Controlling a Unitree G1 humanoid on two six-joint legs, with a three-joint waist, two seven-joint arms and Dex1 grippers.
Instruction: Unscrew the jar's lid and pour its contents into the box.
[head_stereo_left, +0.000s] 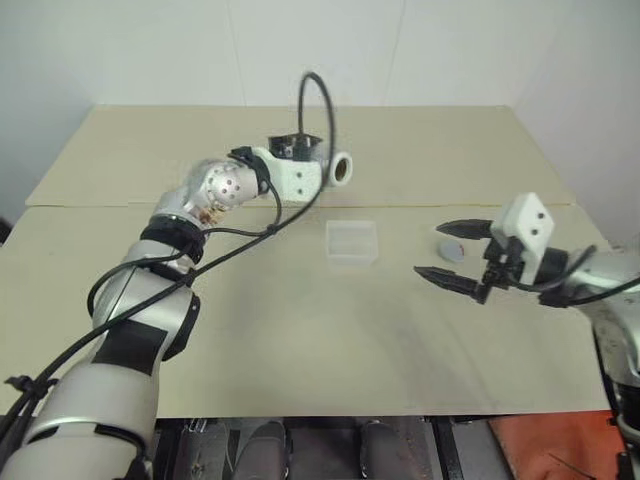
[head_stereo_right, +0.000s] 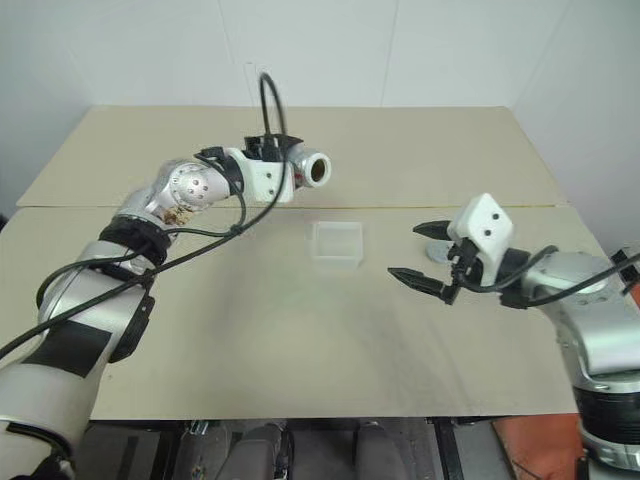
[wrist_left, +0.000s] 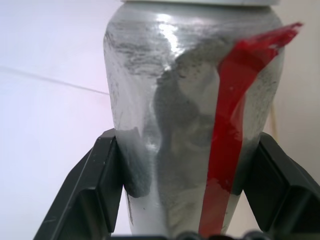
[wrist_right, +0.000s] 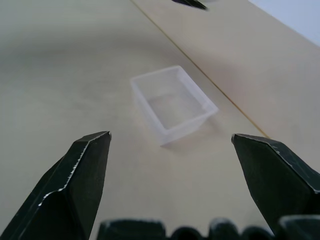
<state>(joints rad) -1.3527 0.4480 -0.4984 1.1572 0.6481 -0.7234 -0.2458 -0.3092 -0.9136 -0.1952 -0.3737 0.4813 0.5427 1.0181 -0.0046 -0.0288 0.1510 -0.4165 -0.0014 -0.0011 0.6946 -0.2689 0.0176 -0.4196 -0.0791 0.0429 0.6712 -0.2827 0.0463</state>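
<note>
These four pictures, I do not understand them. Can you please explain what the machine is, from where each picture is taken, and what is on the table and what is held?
This is a humanoid robot with two arms, each ending in a two-fingered gripper. The two wide pictures come from cameras in its head, looking down over a beige table. The two close pictures come from a camera on each wrist.

The left gripper is shut on a silvery jar with a red stripe, held on its side above the table, its open mouth toward the robot's right. The right gripper is open and holds nothing. On the table lie a clear plastic box and, beside the right gripper, the round grey lid.
</note>
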